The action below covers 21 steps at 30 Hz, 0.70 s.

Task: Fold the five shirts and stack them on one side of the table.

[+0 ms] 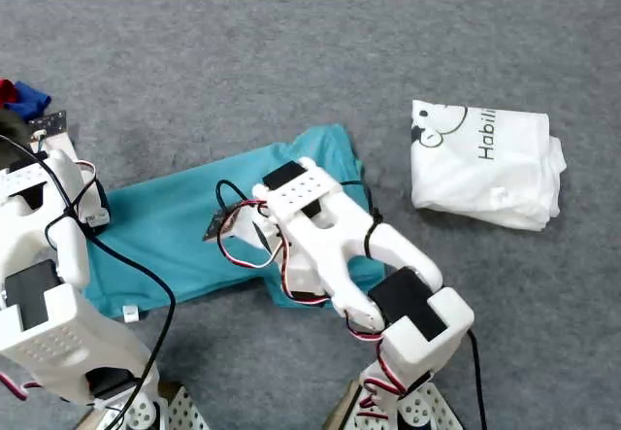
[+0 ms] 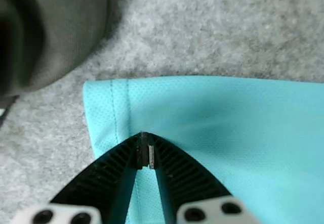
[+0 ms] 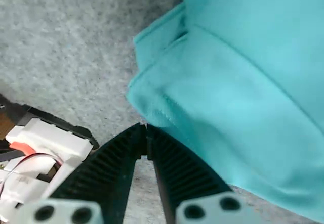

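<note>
High view: a teal shirt (image 1: 175,226) lies spread flat on the grey table (image 1: 291,61), left of centre. A folded white shirt (image 1: 480,163) sits well apart on the right side. The left gripper (image 1: 97,215) is at the teal shirt's left edge. The right gripper (image 1: 228,224) is down at its lower right edge. Red and blue cloth (image 1: 21,95) shows at the table's far left edge.

Left wrist view: the left gripper (image 2: 144,150) has its tips pressed together on the teal shirt (image 2: 228,118), just inside the stitched hem, pressing on the fabric there. A dark cloth (image 2: 45,27) lies near that corner on the table (image 2: 228,27), apart from the shirt.

Right wrist view: the right gripper (image 3: 147,142) also has its tips together, right at a doubled-over edge of the teal shirt (image 3: 243,82). The cloth touches the tips, but I cannot tell whether any is caught between them.
</note>
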{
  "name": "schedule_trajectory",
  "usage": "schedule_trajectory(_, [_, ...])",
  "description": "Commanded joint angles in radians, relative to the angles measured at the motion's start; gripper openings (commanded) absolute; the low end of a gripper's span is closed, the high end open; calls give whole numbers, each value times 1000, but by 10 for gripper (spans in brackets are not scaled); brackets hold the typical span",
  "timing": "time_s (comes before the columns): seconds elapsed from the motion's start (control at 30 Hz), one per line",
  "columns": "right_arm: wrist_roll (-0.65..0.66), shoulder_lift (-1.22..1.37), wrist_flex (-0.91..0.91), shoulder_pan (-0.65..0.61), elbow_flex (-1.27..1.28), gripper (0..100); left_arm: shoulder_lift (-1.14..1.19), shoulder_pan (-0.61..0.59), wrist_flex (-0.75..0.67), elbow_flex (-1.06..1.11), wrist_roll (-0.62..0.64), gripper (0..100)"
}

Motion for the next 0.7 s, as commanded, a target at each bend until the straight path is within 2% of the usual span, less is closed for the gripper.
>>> schedule_trajectory(0.0, [-20, -114, 26, -12, -36, 5, 2, -28, -37, -44, 5, 18])
schedule_trajectory(0.23, [-38, -417, 25, -13, -119, 5, 2, -28, -37, -44, 5, 18])
schedule_trajectory(0.37, [-38, -407, -34, 10, -58, 5, 2, -28, -37, -44, 5, 18])
schedule_trajectory(0.57, [-58, -317, -201, 189, 163, 5, 2, -28, -37, -44, 5, 18])
schedule_trajectory(0.67, [-61, -317, -226, 254, 231, 5, 2, -28, -37, -44, 5, 18])
